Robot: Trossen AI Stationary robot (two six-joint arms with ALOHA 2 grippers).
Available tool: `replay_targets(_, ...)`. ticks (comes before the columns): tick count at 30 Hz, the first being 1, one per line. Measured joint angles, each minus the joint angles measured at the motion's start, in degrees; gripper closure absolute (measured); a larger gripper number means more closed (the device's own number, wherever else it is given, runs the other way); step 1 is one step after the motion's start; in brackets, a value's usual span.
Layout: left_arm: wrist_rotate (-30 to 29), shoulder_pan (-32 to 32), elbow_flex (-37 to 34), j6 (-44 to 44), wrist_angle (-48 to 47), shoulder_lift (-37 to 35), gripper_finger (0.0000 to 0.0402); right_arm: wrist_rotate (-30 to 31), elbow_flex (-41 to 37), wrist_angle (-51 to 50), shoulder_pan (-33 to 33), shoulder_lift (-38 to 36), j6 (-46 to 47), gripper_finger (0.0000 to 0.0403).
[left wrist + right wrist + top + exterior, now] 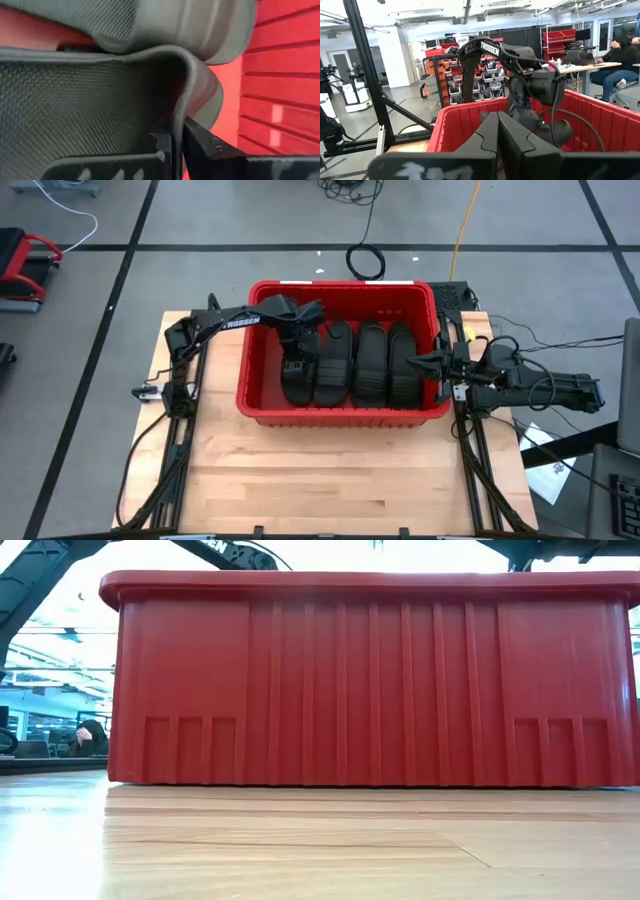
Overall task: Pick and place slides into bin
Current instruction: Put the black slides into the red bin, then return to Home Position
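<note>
The red bin (pixel 340 412) stands on the wooden table and fills the low view (pixel 370 680). Several black slides (pixel 372 365) lie side by side on the bin's floor. My left gripper (pixel 294 358) reaches down into the bin and is shut on the leftmost slide (pixel 298 380), which fills the left wrist view (pixel 75 110). My right gripper (pixel 432 363) is shut and empty over the bin's right part. Its closed fingers show in the right wrist view (pixel 497 132), pointing across the bin at the left arm. My left gripper pinches a thin upstanding edge (pixel 176 120) of the leftmost slide between its two fingers. The fingers come from above, pointing down into the bin. The slide sits low in the bin against the slide beside it (pixel 165 25). Whether it rests on the floor is hidden.
The bin's left part (pixel 262 365) shows bare red floor. Bare tabletop (pixel 330 480) lies in front of the bin. Arm frames and cables stand on both sides of the table. A person (pixel 615 60) sits at a desk in the room beyond.
</note>
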Motion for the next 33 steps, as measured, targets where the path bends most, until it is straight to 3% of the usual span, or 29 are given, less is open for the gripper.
replay_targets(5,-0.46,0.27,3.48,0.42,-1.45,0.03,0.0347,0.01,0.0,0.01,0.0,0.01,0.02,0.0403)
replay_targets(16,-1.38,0.32,3.67,-1.27,-1.87,-0.04,0.0172,-0.01,-0.01,0.01,0.02,-0.01,0.67,0.0403)
replay_targets(22,-3.75,0.32,3.69,-2.81,-3.34,-0.13,0.0098,-0.01,0.01,0.01,0.02,-0.01,0.68,0.0403)
replay_targets(28,-3.53,0.32,3.69,-3.04,-4.48,-2.88,0.0058,-0.01,0.01,0.01,0.02,-0.03,0.55,0.0403)
replay_targets(33,-3.91,0.35,3.69,-1.76,-1.17,-9.06,0.0049,-0.01,0.01,0.01,0.01,-0.19,0.46,0.0403)
